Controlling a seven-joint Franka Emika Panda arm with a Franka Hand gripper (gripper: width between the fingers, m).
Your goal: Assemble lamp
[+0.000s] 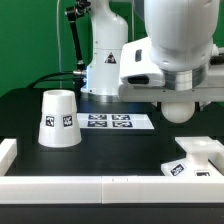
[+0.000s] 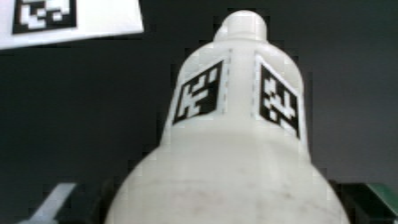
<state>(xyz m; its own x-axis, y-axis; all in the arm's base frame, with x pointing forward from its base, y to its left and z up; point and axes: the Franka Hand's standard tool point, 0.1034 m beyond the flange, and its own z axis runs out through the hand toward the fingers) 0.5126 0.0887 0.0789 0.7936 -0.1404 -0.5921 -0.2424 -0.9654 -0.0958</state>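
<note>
My gripper (image 1: 180,98) is shut on the white bulb (image 1: 178,109) and holds it in the air above the table at the exterior view's right. Its ball head hangs just under the hand. In the wrist view the bulb (image 2: 228,110) fills the picture, ball head near the camera and tagged stem pointing away, between the gripper (image 2: 214,208) fingers (image 2: 50,203). The stepped square base (image 1: 196,159) lies on the table below and in front of the bulb. The cone shade (image 1: 58,120) stands wide end down at the exterior view's left.
The marker board (image 1: 112,122) lies flat mid-table behind the bulb. A white rail (image 1: 90,186) runs along the front edge, with a short piece (image 1: 8,151) at the left. The robot pedestal (image 1: 100,60) stands at the back. A white tagged corner (image 2: 63,22) shows in the wrist view.
</note>
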